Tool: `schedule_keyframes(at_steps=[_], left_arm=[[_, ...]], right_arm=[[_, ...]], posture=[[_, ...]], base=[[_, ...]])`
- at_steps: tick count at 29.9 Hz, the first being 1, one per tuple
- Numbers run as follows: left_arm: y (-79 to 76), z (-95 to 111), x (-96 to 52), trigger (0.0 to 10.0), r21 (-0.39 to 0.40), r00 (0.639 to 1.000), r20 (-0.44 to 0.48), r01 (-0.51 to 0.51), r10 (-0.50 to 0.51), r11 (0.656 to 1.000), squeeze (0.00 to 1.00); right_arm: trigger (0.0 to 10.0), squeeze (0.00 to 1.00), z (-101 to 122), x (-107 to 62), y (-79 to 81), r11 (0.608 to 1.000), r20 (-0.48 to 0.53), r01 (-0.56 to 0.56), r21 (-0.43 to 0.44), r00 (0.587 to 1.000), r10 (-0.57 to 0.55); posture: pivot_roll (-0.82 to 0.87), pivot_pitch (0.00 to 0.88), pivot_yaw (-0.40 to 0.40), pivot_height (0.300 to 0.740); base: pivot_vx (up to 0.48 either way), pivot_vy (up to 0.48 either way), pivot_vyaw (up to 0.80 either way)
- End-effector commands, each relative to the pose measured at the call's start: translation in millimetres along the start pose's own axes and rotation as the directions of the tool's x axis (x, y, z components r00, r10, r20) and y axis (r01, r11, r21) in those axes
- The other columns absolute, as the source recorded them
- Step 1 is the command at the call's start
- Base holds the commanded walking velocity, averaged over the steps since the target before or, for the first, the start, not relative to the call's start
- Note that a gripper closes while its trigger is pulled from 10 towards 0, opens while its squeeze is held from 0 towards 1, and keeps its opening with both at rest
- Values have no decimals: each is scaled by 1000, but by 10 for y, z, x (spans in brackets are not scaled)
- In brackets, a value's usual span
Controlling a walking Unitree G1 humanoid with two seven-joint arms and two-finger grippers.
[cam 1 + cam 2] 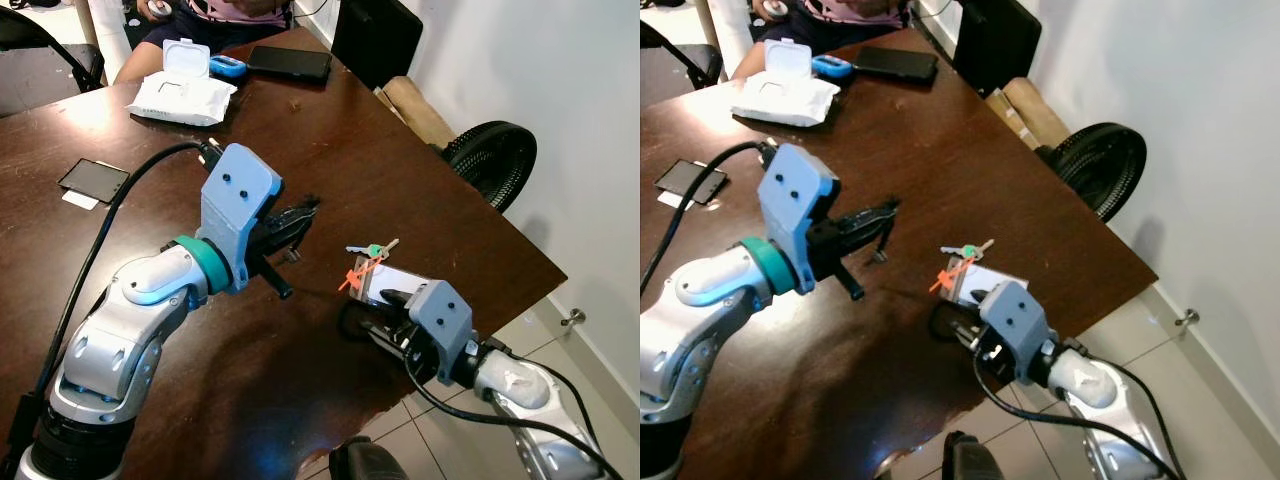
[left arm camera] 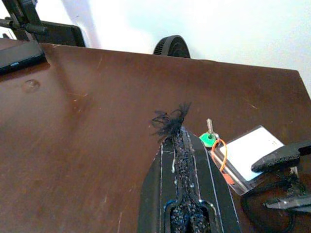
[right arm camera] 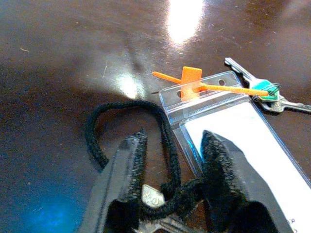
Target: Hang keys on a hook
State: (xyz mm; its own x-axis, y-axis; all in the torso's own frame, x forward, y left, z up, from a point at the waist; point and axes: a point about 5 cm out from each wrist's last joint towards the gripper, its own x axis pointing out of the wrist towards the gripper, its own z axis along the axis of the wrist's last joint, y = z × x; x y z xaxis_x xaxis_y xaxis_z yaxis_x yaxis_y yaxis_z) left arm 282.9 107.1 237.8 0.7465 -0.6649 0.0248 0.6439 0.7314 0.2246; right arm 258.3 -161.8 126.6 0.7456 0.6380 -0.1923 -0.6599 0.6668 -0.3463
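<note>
Two tools matter here: your right tool (image 3: 167, 160) sits spread around the black cord (image 3: 126, 145) beside the badge (image 3: 243, 131), keys (image 1: 372, 250) flat on the bench (image 1: 300, 130). Left tool (image 1: 295, 220) is clenched. Close carelessly and you pinch cord alone, dragging everything off the near edge.
</note>
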Motion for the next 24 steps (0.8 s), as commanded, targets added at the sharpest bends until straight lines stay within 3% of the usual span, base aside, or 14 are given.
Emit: schedule_keyframes(at_steps=[1, 21, 22, 23, 24], left_arm=[[-40, 37, -16, 10000, 4, 1000, 8, 19, -19, 1000, 0], [-41, 50, -13, 10000, 3, 1000, 6, 21, -21, 1000, 0], [-42, 48, -15, 10000, 4, 1000, 5, 20, -20, 1000, 0], [-38, 49, -23, 10000, 2, 1000, 3, 20, -20, 1000, 0], [-38, 49, -23, 10000, 2, 1000, 3, 20, -20, 1000, 0]], right_arm=[[0, 0, -65, -9, 24, 1000, -24, 1, 10, 1000, -1], [0, 0, -69, 0, -1, 1000, -24, 25, 19, 999, -25], [0, 0, 16, 19, -21, 995, 30, 46, 90, 998, -49], [0, 0, 261, 50, -87, 964, 172, 68, 257, 978, -115], [0, 0, 261, 50, -87, 964, 172, 68, 257, 978, -115]], posture=[[-22, 183, 91, 740], [-21, 183, 94, 740], [-20, 185, 96, 740], [-20, 186, 99, 740], [-20, 186, 99, 740]], base=[[0, 0, 0], [0, 0, 0], [0, 0, 0], [0, 0, 0], [0, 0, 0]])
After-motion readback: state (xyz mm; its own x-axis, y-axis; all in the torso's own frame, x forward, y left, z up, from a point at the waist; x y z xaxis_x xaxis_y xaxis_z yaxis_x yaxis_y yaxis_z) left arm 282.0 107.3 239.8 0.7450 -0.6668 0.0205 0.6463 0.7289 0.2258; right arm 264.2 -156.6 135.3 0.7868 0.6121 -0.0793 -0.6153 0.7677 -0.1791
